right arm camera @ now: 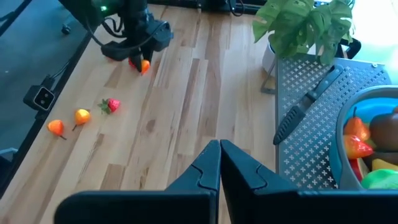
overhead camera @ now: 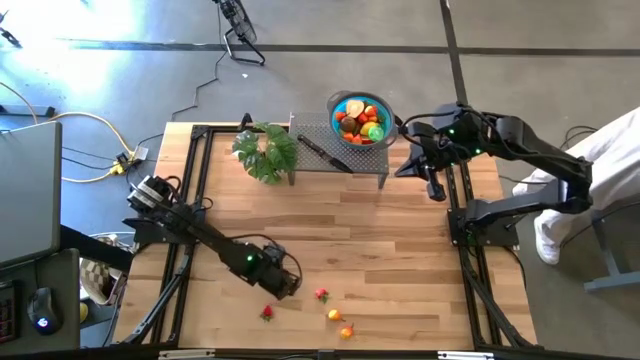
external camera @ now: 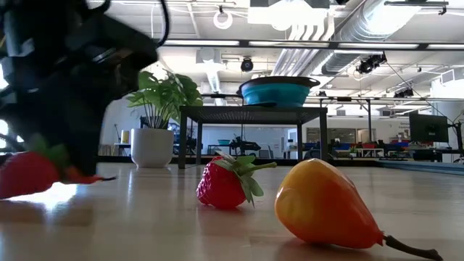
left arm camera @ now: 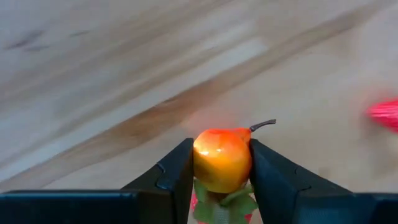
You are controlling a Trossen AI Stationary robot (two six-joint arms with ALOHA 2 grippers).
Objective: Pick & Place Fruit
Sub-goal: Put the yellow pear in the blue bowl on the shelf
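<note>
While my left gripper (overhead camera: 285, 285) works: clamped on a small glossy orange-yellow toy pear (left arm camera: 222, 158), low over the table.
Done: several fruits fill my round blue bowl (external camera: 279, 94).
Left: two red toy strawberries (overhead camera: 321, 295), two orange pieces (overhead camera: 335, 316).
Right gripper (right arm camera: 219, 149): shut, empty, beside the bowl.

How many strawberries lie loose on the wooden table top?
2. One strawberry lies just beside the left gripper; the other lies right of it, near two orange fruits. The blue bowl may hide more.
</note>
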